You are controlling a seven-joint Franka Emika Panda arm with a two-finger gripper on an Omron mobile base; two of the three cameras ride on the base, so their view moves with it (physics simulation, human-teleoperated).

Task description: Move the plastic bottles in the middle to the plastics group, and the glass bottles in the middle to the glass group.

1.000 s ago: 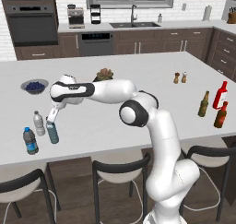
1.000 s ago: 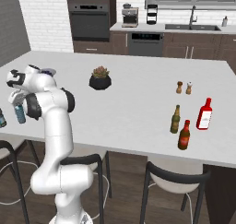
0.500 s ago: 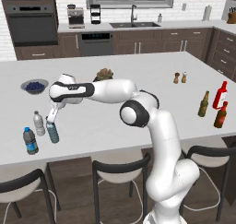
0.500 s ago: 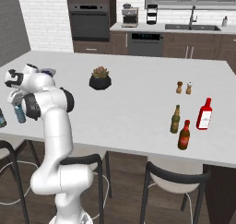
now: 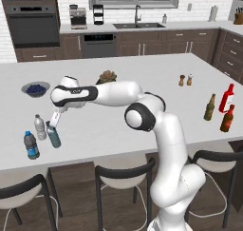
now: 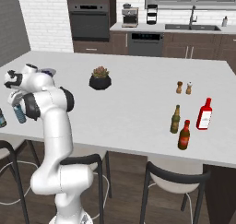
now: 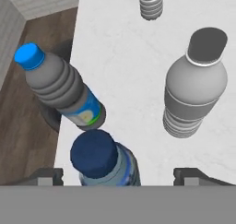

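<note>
The gripper (image 5: 53,122) hangs at the left of the left base view, just above the pale blue bottle (image 5: 53,135), which stands upright on the white counter (image 5: 142,111) near its front edge. In the hand view the two finger tips (image 7: 46,176) sit far apart at the bottom corners, wide open, with the bottle's dark blue cap (image 7: 94,153) between them and nothing gripped.

Just left of it stands the grey-capped clear bottle (image 5: 40,127), and lower left, close to the counter edge, the see-through bottle with a blue label (image 5: 31,145) (its bright blue cap shows at the upper left of the hand view).

At the right of the left base view stand the tall red bottle (image 5: 227,98), the gold-necked dark bottle (image 5: 210,107) and the brown bottle with a red neck (image 5: 227,119), near one another. A bowl of blueberries (image 5: 35,88) and a potted plant (image 5: 107,77) sit farther back.
</note>
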